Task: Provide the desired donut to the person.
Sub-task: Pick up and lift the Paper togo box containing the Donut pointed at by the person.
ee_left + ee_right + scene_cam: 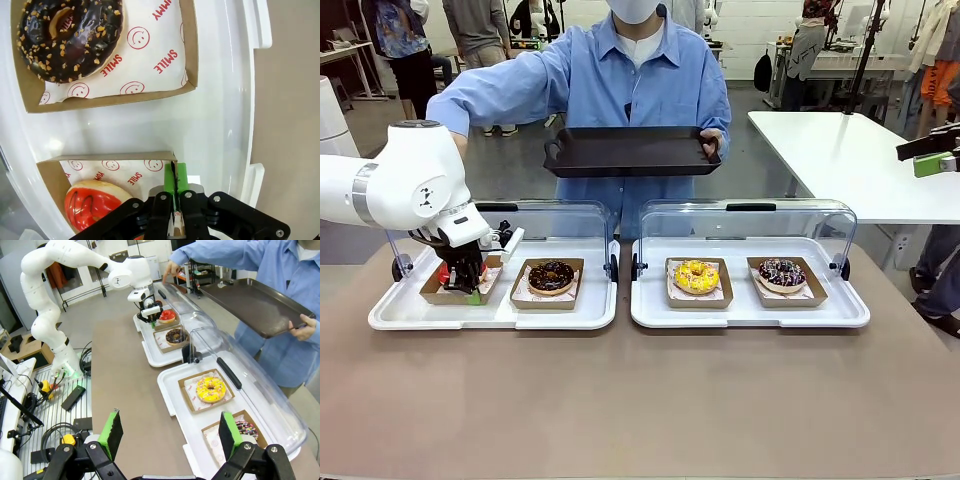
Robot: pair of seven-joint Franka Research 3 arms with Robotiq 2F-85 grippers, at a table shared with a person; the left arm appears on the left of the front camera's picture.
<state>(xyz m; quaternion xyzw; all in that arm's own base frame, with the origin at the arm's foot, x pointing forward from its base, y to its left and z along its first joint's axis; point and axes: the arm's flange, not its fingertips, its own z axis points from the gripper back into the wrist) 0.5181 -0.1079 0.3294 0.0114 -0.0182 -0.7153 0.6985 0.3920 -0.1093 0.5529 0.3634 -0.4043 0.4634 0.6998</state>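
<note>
Left hand [174, 170] clamped on carton [105, 157], red donut [90, 205] partly cut off

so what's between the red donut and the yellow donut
The chocolate donut in its cardboard box sits between the red donut and the yellow donut, clearest in the front view.

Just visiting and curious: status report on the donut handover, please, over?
Left tool shut on the brown cardboard tray of the red-glazed donut. Right tool open, off to the side. Person holds dark rectangular tray out; clear plastic lid raised.
</note>
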